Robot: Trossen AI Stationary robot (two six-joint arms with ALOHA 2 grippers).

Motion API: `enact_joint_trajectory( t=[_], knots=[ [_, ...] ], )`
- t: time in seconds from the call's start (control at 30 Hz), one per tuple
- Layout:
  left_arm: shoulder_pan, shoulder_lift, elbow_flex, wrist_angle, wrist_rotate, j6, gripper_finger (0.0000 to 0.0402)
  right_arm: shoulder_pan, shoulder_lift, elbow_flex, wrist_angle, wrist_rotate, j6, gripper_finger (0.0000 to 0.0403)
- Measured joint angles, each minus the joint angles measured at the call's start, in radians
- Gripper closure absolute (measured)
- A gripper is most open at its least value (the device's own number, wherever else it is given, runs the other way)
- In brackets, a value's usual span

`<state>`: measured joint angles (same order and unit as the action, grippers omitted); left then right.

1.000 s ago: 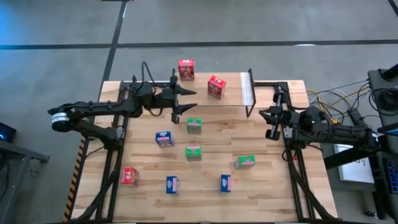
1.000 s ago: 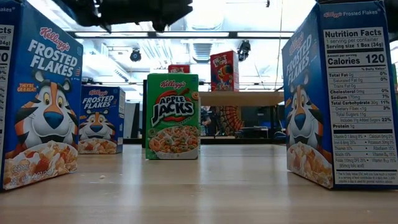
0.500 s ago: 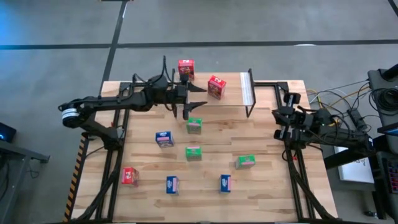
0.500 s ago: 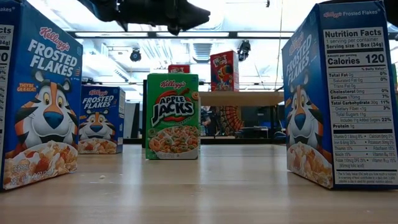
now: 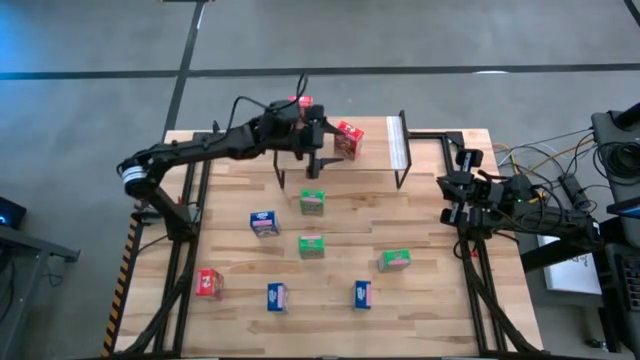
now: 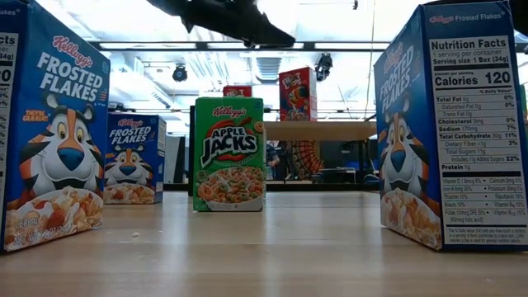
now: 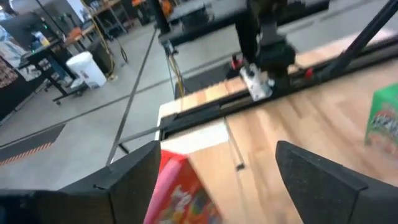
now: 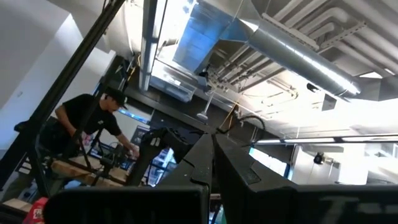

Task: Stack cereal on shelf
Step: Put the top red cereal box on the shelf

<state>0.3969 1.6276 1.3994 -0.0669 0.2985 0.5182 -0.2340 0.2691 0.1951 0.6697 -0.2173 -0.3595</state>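
High view: left hand point(image 5: 322, 150) now farther over shelf point(image 5: 370, 150), fingers wider.

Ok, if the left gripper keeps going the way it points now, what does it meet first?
Probably the red cereal box on the shelf: it sits between the open left gripper's fingers, just ahead, though how far is unclear.

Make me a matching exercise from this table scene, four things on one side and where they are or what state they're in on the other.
1. left gripper
2. right gripper
3. red box
4. Apple Jacks box

A. upright on the tabletop
B. on the shelf
C. open, over the shelf
D. shut, at the table's right edge

Pairs: 1-C, 2-D, 3-B, 4-A
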Motion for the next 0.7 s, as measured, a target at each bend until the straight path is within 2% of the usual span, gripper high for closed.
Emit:
enact_joint_trajectory(
  t=[0.13, 0.27, 0.5, 0.7],
  knots=[
    [0.036, 0.05, 0.073, -0.062, 0.009, 0.03, 0.01, 0.0, 0.0, 0.0, -0.001, 0.0, 0.0, 0.0394],
    [0.078, 0.084, 0.106, -0.069, 0.099, 0.033, 0.01, 0.0, 0.0, 0.0, -0.002, 0.0, 0.0, 0.0394],
    [0.131, 0.118, 0.112, -0.043, 0.159, 0.069, 0.01, 0.0, 0.0, 0.0, -0.003, 0.008, -0.009, 0.0394],
    [0.15, 0.163, 0.112, 0.013, 0.164, 0.072, 0.01, 0.0, 0.0, 0.0, -0.003, 0.009, -0.023, 0.0394]
  ],
)
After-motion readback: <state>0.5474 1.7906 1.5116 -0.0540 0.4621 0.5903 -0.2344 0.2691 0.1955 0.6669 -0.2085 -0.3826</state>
